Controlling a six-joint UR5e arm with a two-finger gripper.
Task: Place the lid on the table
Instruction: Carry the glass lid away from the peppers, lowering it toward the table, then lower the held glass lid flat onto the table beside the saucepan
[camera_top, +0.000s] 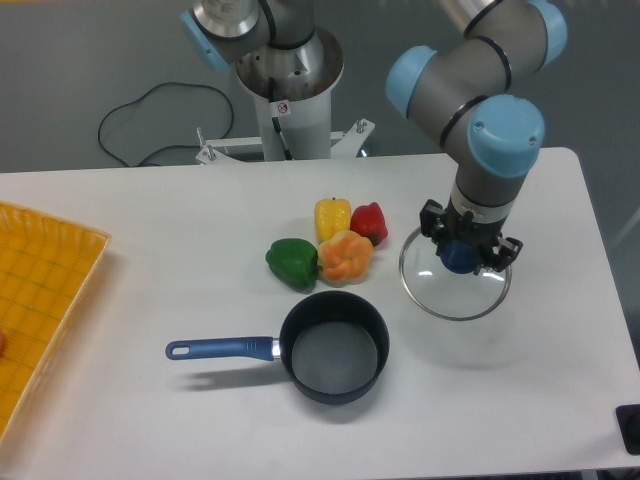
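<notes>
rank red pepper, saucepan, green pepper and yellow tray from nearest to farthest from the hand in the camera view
From the hand, which holds the lid:
1. Red pepper, just to its left in the picture.
2. Saucepan, lower left, in front of the peppers.
3. Green pepper, farther left.
4. Yellow tray, at the table's far left edge.
</notes>
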